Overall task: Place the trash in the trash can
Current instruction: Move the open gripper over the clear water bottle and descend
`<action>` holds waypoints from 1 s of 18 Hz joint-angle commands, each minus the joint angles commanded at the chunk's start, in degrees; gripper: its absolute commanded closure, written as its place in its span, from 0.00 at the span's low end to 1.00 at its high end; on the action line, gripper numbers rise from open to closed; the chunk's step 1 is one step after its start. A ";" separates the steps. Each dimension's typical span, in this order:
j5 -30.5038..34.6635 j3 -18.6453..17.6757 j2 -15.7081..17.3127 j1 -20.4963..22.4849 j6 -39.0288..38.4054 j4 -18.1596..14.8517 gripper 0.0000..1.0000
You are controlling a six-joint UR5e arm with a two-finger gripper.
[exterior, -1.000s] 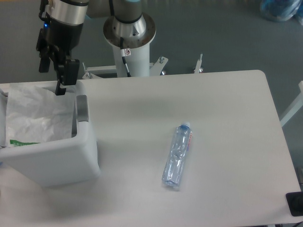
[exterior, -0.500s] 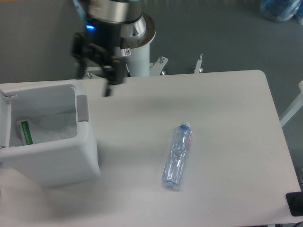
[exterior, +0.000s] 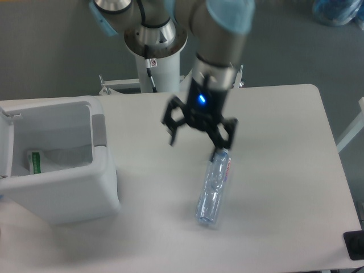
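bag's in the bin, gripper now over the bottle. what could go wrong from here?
1. The water bottle lies on its side on the table; being round, it may roll if a finger nudges it before closing.
2. The open gripper hovers near the cap end, not the middle, so a grasp there could let the bottle tip or swing.
3. The trash can sits well to the side and already holds the plastic bag; the long bottle could clip its rim.
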 joint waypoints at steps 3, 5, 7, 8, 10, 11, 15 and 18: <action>0.18 0.81 -4.06 -0.79 -4.32 0.26 0.00; 1.14 1.33 -6.34 -1.14 -4.33 0.35 0.00; 2.20 2.21 -8.89 -1.14 -4.24 0.52 0.00; 2.20 2.82 -9.86 -1.14 -4.24 0.44 0.00; 2.46 3.18 -11.00 -1.23 -4.24 0.53 0.00; 3.77 3.35 -12.05 -1.40 -4.24 1.22 0.00; 11.60 3.44 -14.61 -4.13 -4.85 4.31 0.00; 11.78 2.74 -14.79 -4.57 -4.85 4.57 0.00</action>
